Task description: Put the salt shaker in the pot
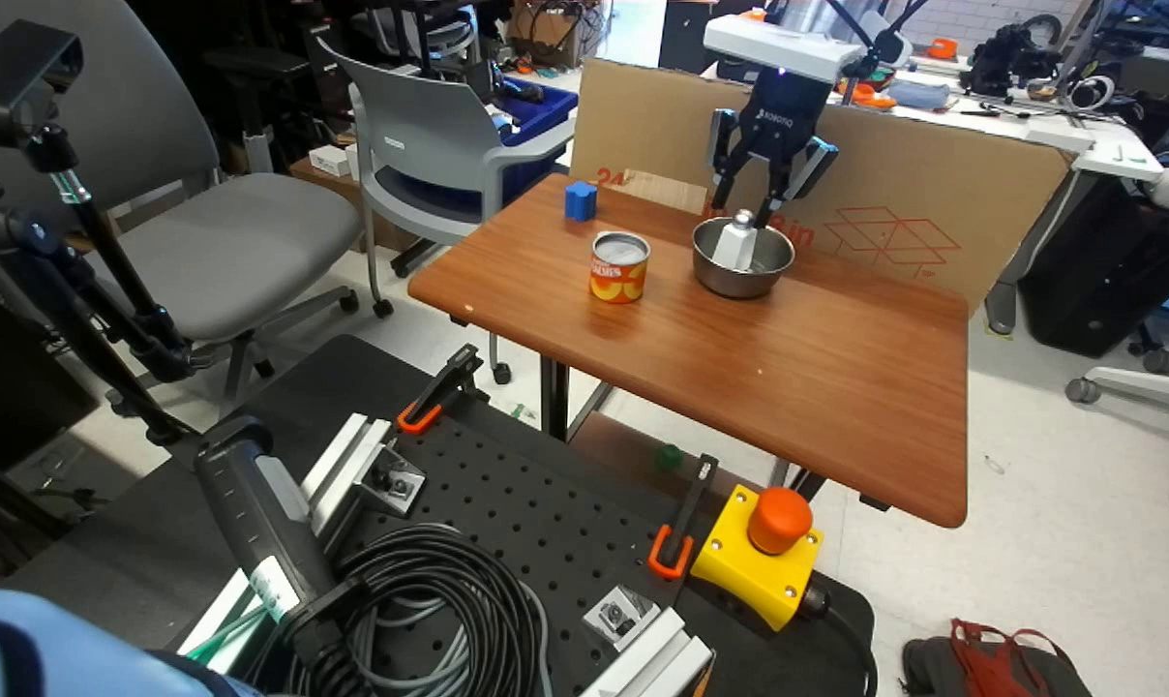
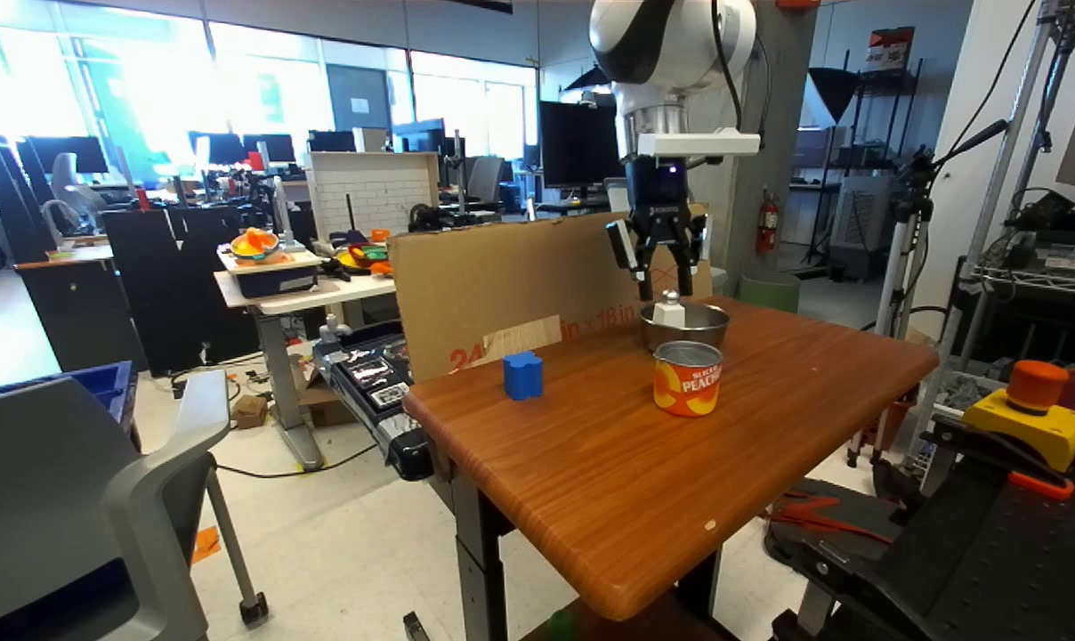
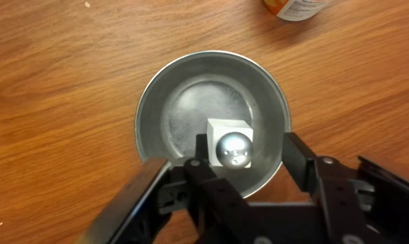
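The salt shaker (image 1: 736, 247) stands in the steel pot (image 1: 739, 287); the Robotiq gripper (image 2: 666, 292) hangs, jaws apart, presumably to release it.

Lab with robot arm (image 2: 675, 62), monitors (image 2: 580, 145)

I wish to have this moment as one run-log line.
gripper: open | salt shaker: inside pot, upright | peach can: on table
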Tool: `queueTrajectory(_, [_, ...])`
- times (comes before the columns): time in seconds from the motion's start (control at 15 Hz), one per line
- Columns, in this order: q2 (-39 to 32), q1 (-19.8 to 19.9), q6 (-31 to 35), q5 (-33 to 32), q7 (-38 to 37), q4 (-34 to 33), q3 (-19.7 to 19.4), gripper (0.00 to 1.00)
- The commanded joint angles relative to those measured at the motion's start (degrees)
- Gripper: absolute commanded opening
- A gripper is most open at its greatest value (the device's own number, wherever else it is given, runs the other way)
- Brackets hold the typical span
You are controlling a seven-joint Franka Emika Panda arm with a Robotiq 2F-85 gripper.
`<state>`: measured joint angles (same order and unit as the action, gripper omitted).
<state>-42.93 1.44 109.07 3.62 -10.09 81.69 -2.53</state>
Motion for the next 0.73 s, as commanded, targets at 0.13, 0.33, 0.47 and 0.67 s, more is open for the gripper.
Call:
queueTrajectory(0.13, [5.2, -0.68, 0.06, -1.35, 3.02, 3.7, 0.16, 1.0])
queueTrajectory(0.33, [12.89, -2.2, 4.41, -4.98, 4.24, 11.42, -0.63, 1.0])
queueTrajectory(0.47, [18.51, -2.55, 8.35, -7.98, 4.13, 17.27, -0.89, 1.0])
queueTrajectory(0.67, [15.73, -1.85, 5.67, -7.06, 3.23, 12.9, -0.04, 1.0])
